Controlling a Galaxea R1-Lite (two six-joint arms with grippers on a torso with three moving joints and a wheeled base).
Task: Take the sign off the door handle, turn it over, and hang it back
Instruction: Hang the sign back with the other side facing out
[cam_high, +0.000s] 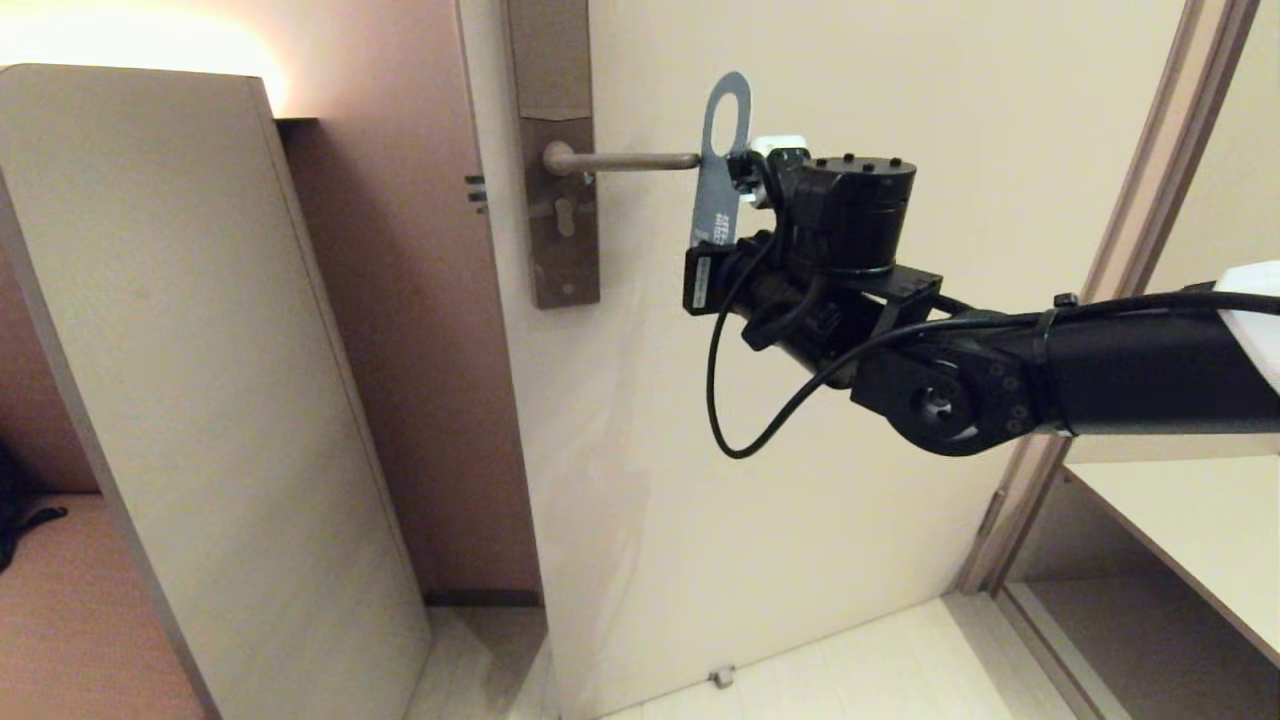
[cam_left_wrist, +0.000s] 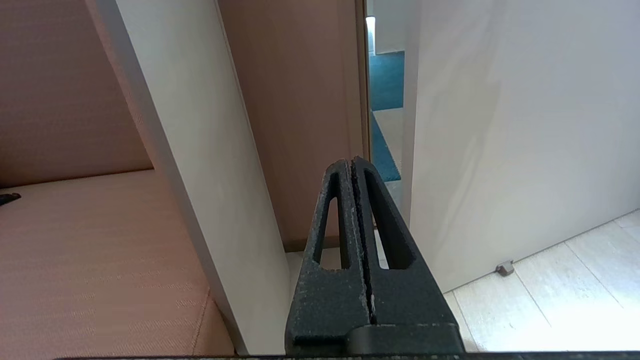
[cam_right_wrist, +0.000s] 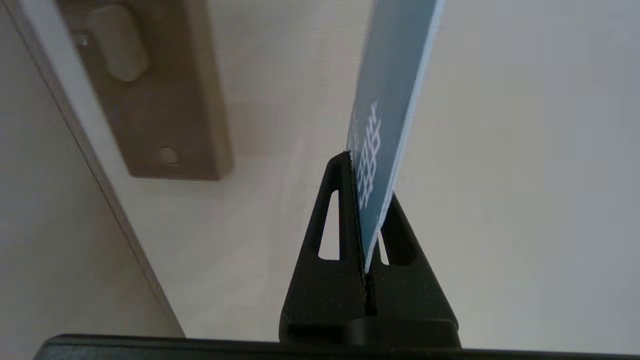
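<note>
Sign (cam_high: 718, 190): teal face, pinched at its lower edge by right gripper (cam_right_wrist: 367, 210), upright just off the door handle (cam_high: 625, 160) tip. Left gripper (cam_left_wrist: 354, 172): fingers pressed together, empty, low beside the door edge.

Right arm (cam_high: 1000, 380) reaches forward, fingers (cam_right_wrist: 340, 210) apparently clamped together.

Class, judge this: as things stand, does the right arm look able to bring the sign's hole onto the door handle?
Probably yes: the right hand grips the sign just off the door handle tip, nothing between.
</note>
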